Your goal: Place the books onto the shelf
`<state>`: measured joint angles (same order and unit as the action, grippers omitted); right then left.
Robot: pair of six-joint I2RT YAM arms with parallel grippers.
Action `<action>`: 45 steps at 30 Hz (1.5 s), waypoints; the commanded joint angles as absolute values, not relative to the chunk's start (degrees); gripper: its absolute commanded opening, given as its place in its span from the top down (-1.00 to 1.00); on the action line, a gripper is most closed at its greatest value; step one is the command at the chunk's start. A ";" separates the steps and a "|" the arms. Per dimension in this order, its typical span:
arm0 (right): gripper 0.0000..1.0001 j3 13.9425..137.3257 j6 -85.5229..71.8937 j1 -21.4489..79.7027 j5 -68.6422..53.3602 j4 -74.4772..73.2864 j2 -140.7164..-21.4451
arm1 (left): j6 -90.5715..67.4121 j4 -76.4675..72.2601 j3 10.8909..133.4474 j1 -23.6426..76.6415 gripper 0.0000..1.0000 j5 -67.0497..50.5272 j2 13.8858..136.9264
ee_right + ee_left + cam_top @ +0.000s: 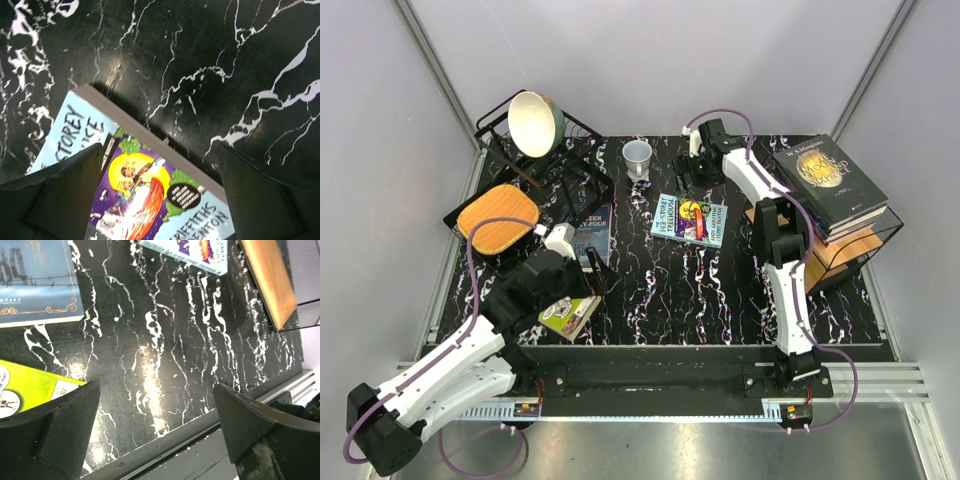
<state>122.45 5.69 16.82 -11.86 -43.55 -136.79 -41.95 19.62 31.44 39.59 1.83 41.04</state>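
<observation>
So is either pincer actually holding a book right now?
Nothing is held: the left pincer and the right pincer both stand open and empty above the table.

Flat black tabletop (650,290) has white marble veins all over. Thin lime-green paperback (570,316), light-blue paperback (689,220) with purple-yellow cartoon art, thick black book (830,175) with a gold disc.

We see a robot laboratory cell: a left arm (450,370) and a right arm (790,290) bolted to a metal rail (660,410) at a black marbled table (650,290), enclosed by plain grey panels (670,60) on aluminium posts (435,65).
</observation>
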 commanded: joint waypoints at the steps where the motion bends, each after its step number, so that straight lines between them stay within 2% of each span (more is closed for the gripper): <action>1: -0.99 125.35 5.10 16.70 -14.29 -44.64 -139.04 | -40.78 16.26 31.03 38.32 -0.98 -1.58 42.36; 9: -0.77 106.81 11.41 19.50 -26.10 -47.72 -130.18 | -41.31 10.47 28.57 37.44 -0.97 -6.24 45.08; 13: -0.76 93.29 18.01 25.21 -29.79 -48.52 -121.49 | -42.54 6.60 27.17 37.27 -0.97 -8.70 47.36; 17: -0.74 85.88 23.90 28.73 -30.32 -48.52 -115.50 | -43.85 1.95 26.28 37.35 -0.97 -10.63 50.18; 20: -0.58 82.89 23.91 29.70 -29.27 -47.03 -114.35 | -42.64 0.71 27.07 37.09 -0.97 -10.72 53.33; 21: -0.48 82.62 23.30 29.71 -28.92 -46.67 -114.61 | -41.84 0.70 27.59 37.00 -0.97 -10.81 54.31; 22: -0.28 82.79 22.51 29.71 -27.35 -46.41 -115.91 | -41.05 1.05 28.38 36.83 -0.98 -10.81 55.53; 23: -0.22 83.05 20.32 29.71 -26.81 -45.88 -116.62 | -39.83 2.36 30.22 36.48 -0.97 -10.64 57.81; 26: -0.32 83.67 12.94 29.71 -27.42 -43.08 -118.39 | -39.63 6.93 33.82 36.12 -0.97 -9.76 61.77; 28: -0.49 83.85 8.81 29.71 -29.26 -41.93 -119.09 | -41.21 8.61 34.19 36.04 -0.97 -8.79 62.84; 35: -0.60 81.22 0.89 29.53 -32.43 -36.75 -118.65 | -47.54 0.18 30.14 36.12 -0.98 -10.37 70.30; 41: -0.69 76.38 -7.98 29.53 -33.92 -29.46 -117.42 | -49.04 -4.83 34.89 36.65 -0.58 -13.79 84.62; 42: -0.71 75.59 -8.78 29.53 -35.67 -28.83 -117.86 | -49.22 -7.44 35.24 36.82 -0.46 -15.02 85.94; 45: -0.68 74.45 -11.33 29.53 -40.60 -26.90 -119.00 | -51.85 -16.65 34.28 38.84 -0.28 -20.38 89.03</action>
